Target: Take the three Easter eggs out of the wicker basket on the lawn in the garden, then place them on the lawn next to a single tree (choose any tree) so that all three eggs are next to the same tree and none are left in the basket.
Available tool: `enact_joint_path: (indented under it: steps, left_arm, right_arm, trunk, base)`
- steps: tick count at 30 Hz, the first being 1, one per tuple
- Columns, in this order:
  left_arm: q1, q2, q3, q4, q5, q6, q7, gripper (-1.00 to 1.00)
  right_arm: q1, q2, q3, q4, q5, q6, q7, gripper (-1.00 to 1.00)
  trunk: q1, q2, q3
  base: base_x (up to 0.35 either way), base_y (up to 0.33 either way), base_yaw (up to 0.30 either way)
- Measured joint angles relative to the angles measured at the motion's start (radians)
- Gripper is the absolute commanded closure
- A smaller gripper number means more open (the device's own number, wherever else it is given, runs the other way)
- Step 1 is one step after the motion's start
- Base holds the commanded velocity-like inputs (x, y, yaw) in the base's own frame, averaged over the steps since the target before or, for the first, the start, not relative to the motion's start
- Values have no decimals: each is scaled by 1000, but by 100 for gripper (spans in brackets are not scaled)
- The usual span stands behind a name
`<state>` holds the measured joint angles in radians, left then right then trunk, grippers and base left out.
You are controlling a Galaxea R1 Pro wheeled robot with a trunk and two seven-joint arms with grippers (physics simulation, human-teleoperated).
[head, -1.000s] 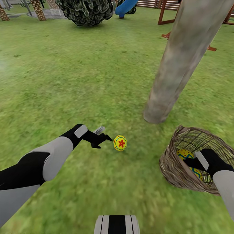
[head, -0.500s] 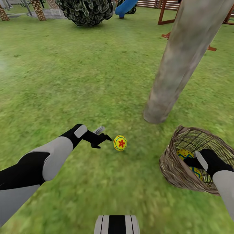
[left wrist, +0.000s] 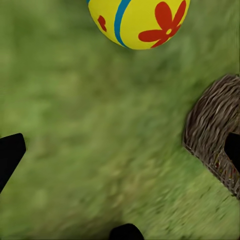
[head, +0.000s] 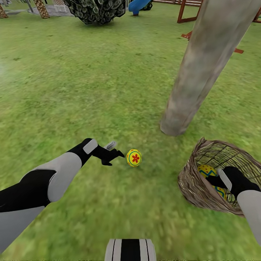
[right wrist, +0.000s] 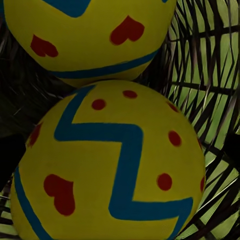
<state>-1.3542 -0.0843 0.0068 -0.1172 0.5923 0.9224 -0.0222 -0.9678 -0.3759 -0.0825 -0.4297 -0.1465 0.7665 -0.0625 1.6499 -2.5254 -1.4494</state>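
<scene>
One yellow Easter egg (head: 134,157) with a red flower lies on the lawn (head: 90,90), a short way from the base of the thick grey-brown tree (head: 181,116). My left gripper (head: 116,154) hovers open just beside this egg (left wrist: 140,22), touching nothing. The wicker basket (head: 192,185) lies tilted on the grass to the right (left wrist: 212,130). My right gripper (head: 212,180) reaches into it, open, its fingers either side of a zigzag egg (right wrist: 110,165). A second egg (right wrist: 90,35) rests against that one inside the basket.
A dark leafy bush (head: 96,11), a blue slide (head: 139,5) and the wooden playset (head: 188,14) stand far back. Short palms (head: 41,9) are at the far left. Open grass spreads to the left of the trunk.
The head camera has tilted slightly, so the far scene sits a little higher. Both arms and the eggs hold their places.
</scene>
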Motion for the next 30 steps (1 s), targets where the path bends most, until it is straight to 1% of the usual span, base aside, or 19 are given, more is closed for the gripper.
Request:
enact_joint_path:
  steps: [4, 30]
  left_arm:
    - [0, 0, -1, 0, 0, -1, 0, -100]
    - [0, 1, -1, 0, 2, 1, -1, -100]
  right_arm:
    - [0, 0, 0, 0, -1, 1, 0, -100]
    - [1, 4, 0, 3, -3, 6, 6, -100]
  trunk:
    - [2, -1, -15]
    - [2, -1, -16]
  base:
    - [0, 0, 0]
    - [0, 0, 0]
